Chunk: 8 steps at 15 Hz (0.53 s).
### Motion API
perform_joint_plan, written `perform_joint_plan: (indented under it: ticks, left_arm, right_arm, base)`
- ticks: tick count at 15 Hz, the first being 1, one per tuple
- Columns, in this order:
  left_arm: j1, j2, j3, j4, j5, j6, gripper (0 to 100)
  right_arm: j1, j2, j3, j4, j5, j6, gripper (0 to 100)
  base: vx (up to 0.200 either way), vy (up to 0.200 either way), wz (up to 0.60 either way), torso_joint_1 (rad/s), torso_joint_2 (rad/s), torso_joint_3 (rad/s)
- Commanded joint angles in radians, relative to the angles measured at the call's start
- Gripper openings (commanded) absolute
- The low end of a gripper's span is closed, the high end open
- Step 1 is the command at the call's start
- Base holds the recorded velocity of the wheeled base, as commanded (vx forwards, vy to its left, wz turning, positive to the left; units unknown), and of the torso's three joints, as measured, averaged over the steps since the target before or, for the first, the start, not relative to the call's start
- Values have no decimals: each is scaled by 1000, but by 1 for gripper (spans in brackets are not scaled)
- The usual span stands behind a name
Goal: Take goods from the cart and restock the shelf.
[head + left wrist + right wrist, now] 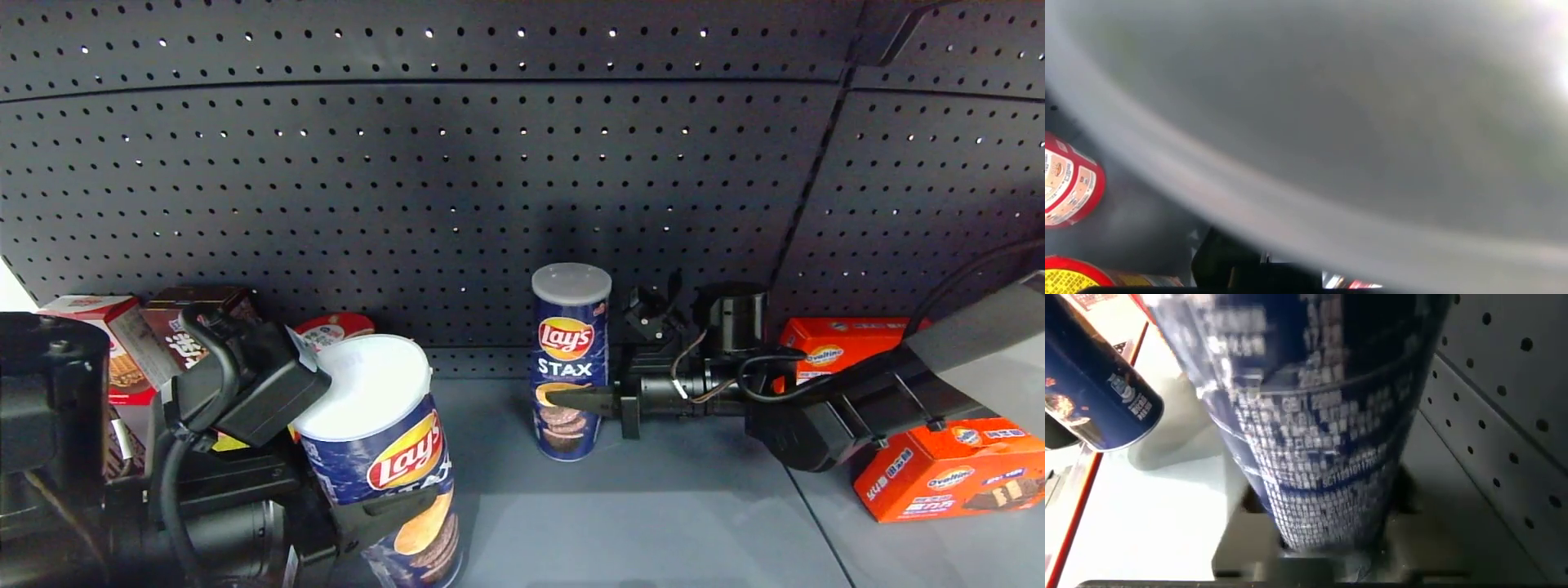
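Observation:
Two dark blue chip cans with white lids are in view. One can (570,359) stands upright on the grey shelf (653,523) near the pegboard; my right gripper (569,397) comes in from the right and is shut around its lower half, one finger (588,398) lying across its front. In the right wrist view this can (1323,441) sits close between the jaws. The other can (384,465) is tilted at the shelf's front left, with my left gripper (380,502) shut on its body. Its white lid (1355,122) blocks most of the left wrist view.
Orange boxes (947,474) (833,347) sit at the right of the shelf. At the back left are a red-and-white box (98,327), a brown box (192,306) and a red cup (335,327) (1069,180). Open shelf floor lies between the two cans.

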Motion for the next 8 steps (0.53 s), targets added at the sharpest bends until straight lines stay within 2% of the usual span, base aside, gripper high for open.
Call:
perform_joint_plan:
  ticks: [1, 5, 8]
  left_arm:
    - [0, 1, -1, 0, 0, 0, 0]
    - [0, -1, 5, -2, 0, 0, 0]
    - [0, -1, 8, 0, 0, 0, 0]
  right_arm:
    - [1, 9, -9, 1, 0, -1, 0]
    - [7, -24, 17, -3, 1, -2, 0]
    - [31, -132, 140, -8, 0, -4, 0]
  base:
    - [0, 0, 0, 0, 0, 0]
    - [0, 0, 0, 0, 0, 0]
    - [0, 0, 0, 0, 0, 0]
